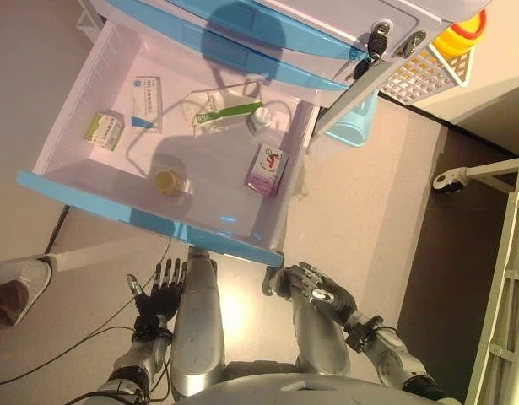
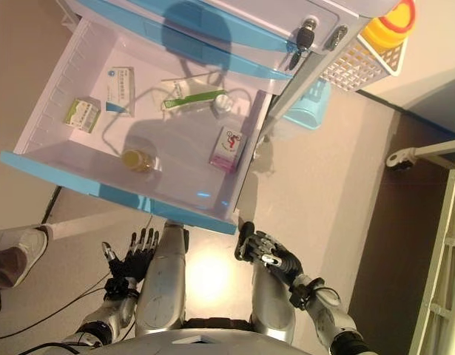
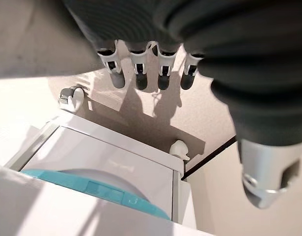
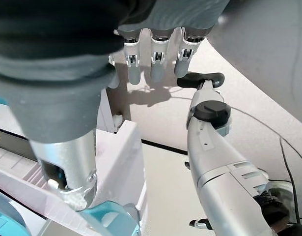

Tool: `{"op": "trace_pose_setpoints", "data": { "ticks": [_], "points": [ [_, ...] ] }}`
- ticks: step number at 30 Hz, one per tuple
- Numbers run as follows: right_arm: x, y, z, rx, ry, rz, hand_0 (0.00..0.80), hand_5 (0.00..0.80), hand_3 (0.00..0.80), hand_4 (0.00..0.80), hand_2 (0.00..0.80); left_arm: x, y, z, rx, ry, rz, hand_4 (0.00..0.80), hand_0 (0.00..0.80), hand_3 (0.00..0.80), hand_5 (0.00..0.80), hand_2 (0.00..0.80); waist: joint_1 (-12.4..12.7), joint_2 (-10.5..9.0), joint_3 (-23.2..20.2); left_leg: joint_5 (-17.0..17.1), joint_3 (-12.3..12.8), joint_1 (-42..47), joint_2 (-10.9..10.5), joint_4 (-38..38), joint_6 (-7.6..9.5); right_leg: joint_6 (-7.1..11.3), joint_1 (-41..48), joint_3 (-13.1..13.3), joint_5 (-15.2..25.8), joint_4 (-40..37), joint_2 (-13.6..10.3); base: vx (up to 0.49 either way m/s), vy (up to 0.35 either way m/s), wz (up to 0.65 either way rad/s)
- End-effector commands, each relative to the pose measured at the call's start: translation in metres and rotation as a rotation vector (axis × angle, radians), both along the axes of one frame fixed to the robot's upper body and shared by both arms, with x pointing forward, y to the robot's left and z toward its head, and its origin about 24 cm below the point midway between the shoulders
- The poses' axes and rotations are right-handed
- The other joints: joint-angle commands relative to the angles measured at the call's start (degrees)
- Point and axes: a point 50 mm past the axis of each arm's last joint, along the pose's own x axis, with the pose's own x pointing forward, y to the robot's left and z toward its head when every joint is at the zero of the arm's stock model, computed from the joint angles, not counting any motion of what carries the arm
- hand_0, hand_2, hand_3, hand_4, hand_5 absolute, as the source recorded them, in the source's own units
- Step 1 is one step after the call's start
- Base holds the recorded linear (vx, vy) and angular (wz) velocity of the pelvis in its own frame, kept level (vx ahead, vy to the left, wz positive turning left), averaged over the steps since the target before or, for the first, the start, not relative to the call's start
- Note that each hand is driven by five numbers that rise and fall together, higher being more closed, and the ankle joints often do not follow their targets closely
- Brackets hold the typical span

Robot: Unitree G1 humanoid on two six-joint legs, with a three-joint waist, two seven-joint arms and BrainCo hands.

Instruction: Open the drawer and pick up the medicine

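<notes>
- My left hand (image 1: pixel 158 291) hangs low beside my body with its fingers straight and spread, holding nothing.
- My right hand (image 1: pixel 314 289) sits low on the other side, just under the near corner of the drawer (image 1: pixel 90 190); its fingers look loosely relaxed and empty, though the head views show mostly its back.
- Both hands are below the drawer's blue front edge and apart from it.
- The drawer stands pulled out, white inside, with the medicine lying on its floor.
- Nearest the front is a small yellow-capped bottle (image 1: pixel 167 180) standing upright.
- To its right, by the drawer's right wall, lies a purple and white box (image 1: pixel 267 170).
- Further back are 3 more items: a green and white box (image 1: pixel 104 130) at the left, a white and blue box (image 1: pixel 146 102) beside it, and a green and white tube (image 1: pixel 226 110).
- A small white bottle (image 1: pixel 261 123) lies just beside the tube.
- A white basket (image 1: pixel 428 72) holding something yellow hangs on the cabinet's far side.
- A person's shoe (image 1: pixel 16 291) shows at the left edge, on the floor.
</notes>
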Motion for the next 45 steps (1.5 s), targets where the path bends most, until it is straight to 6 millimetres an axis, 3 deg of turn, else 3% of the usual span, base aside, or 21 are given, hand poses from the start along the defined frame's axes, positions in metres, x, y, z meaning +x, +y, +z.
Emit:
{"op": "trace_pose_setpoints", "data": {
  "ticks": [1, 4, 5, 7, 13, 18, 25, 32, 35, 41, 45],
  "points": [
    [-0.044, 0.008, -0.021, -0.009, 0.155, 0.09, 0.0, 0.0, 0.0, 0.0, 0.0, 0.0, -0.003, 0.001, -0.023, -0.016, 0.027, 0.0, 0.0, 0.0, 0.0, 0.0, -1.12, -1.01, 0.21, -8.66, 3.54, -0.51, -3.96, 8.01, 7.3, -0.55, -1.46, -0.38, 6.95, -3.43, 2.56, 0.008, 0.012, -0.05],
    [-0.044, 0.008, -0.02, -0.006, 0.159, 0.084, 0.0, 0.0, 0.0, 0.0, 0.0, 0.002, 0.0, 0.002, -0.011, -0.014, 0.038, 0.0, 0.0, 0.0, 0.0, 0.0, -1.19, -1.09, 0.16, -8.91, 3.56, -0.61, -4.01, 8.44, 7.32, -0.48, -1.42, -0.15, 6.97, -3.43, 2.63, -0.02, 0.01, -0.07],
    [-0.043, 0.008, -0.02, -0.007, 0.156, 0.076, 0.0, 0.0, 0.0, 0.0, 0.0, 0.002, 0.001, 0.002, -0.006, -0.017, 0.039, 0.0, 0.0, 0.0, 0.0, 0.0, -1.22, -1.15, 0.18, -7.05, 3.83, -1.2, -4.09, 7.82, 7.55, -1.0, -1.77, -0.7, 8.59, -4.3, 2.43, -0.078, 0.015, -0.05],
    [-0.041, 0.006, -0.02, -0.024, 0.148, 0.056, 0.0, 0.0, 0.0, 0.0, 0.0, 0.002, 0.002, 0.002, 0.007, -0.015, 0.04, 0.0, 0.0, 0.0, 0.0, 0.0, -1.28, -1.09, 0.01, -7.01, 3.91, -0.87, -4.11, 7.42, 7.53, -0.93, -1.65, -0.62, 8.6, -4.51, 2.47, -0.041, 0.02, -0.04],
    [-0.017, -0.02, 0.001, -0.143, 0.009, -0.157, 0.0, 0.0, 0.0, 0.0, 0.0, -0.005, 0.016, 0.002, 0.149, 0.083, 0.019, 0.0, 0.0, 0.0, 0.0, 0.0, -0.99, -0.54, -0.22, -6.44, 3.57, 0.81, -4.22, 5.79, 7.23, -0.63, 0.31, -0.73, 8.9, -6.07, 2.11, 0.0, 0.0, 0.0],
    [0.013, -0.057, 0.064, -0.321, -0.318, -0.333, 0.0, 0.0, 0.0, 0.0, 0.0, -0.042, 0.034, -0.001, 0.316, 0.171, -0.056, 0.0, 0.0, 0.0, 0.0, 0.0, -0.53, -0.02, -0.79, -6.11, 3.49, 3.16, -4.09, 3.78, 7.35, 0.03, 3.05, -0.84, 9.54, -8.37, 1.36, 0.0, 0.0, 0.0],
    [0.034, -0.074, 0.172, -0.653, -0.869, -0.345, 0.0, 0.0, 0.0, 0.0, 0.0, -0.088, 0.043, -0.006, 0.427, 0.228, -0.129, 0.0, 0.0, 0.0, 0.0, 0.0, 0.23, 0.8, -1.61, -5.62, 4.45, 6.66, -3.49, -0.26, 7.37, 1.47, 6.72, -1.11, 9.88, -11.79, 0.03, -0.013, 0.03, 0.03],
    [0.035, -0.058, 0.258, -0.946, -1.326, -0.235, 0.0, 0.0, 0.0, 0.0, 0.0, -0.102, 0.042, -0.007, 0.515, 0.242, -0.195, 0.0, 0.0, 0.0, 0.0, 0.0, 1.18, 1.01, -1.66, -5.94, 5.31, 9.06, -3.36, -2.62, 7.4, 3.07, 9.95, -0.73, 10.71, -15.09, -0.83, -0.044, 0.044, 0.05],
    [0.034, -0.046, 0.279, -0.984, -1.436, -0.167, 0.0, 0.0, 0.0, 0.0, 0.0, -0.101, 0.041, -0.004, 0.599, 0.23, -0.236, 0.0, 0.0, 0.0, 0.0, 0.0, 2.2, 0.81, -1.61, -6.17, 5.32, 9.85, -3.3, -3.23, 7.42, 3.53, 11.69, -0.96, 11.09, -16.61, -1.0, -0.018, 0.001, 0.03],
    [0.035, -0.022, 0.296, -0.957, -1.529, -0.05, 0.0, 0.0, 0.0, 0.0, 0.0, -0.093, 0.041, 0.002, 0.704, 0.193, -0.31, 0.0, 0.0, 0.0, 0.0, 0.0, 4.65, -0.1, -1.53, -5.89, 4.77, 10.86, -3.14, -4.78, 7.34, 4.45, 14.72, -2.12, 12.5, -19.8, -1.17, -0.002, -0.045, 0.1],
    [0.037, -0.006, 0.294, -0.951, -1.575, -0.007, 0.0, 0.0, 0.0, 0.0, 0.0, -0.085, 0.042, 0.006, 0.757, 0.182, -0.351, 0.0, 0.0, 0.0, 0.0, 0.0, 6.06, -0.41, -1.05, -5.79, 4.24, 11.21, -3.23, -5.56, 7.35, 4.89, 15.94, -2.65, 13.07, -21.14, -1.07, -0.006, -0.059, 0.14]
  ]
}}
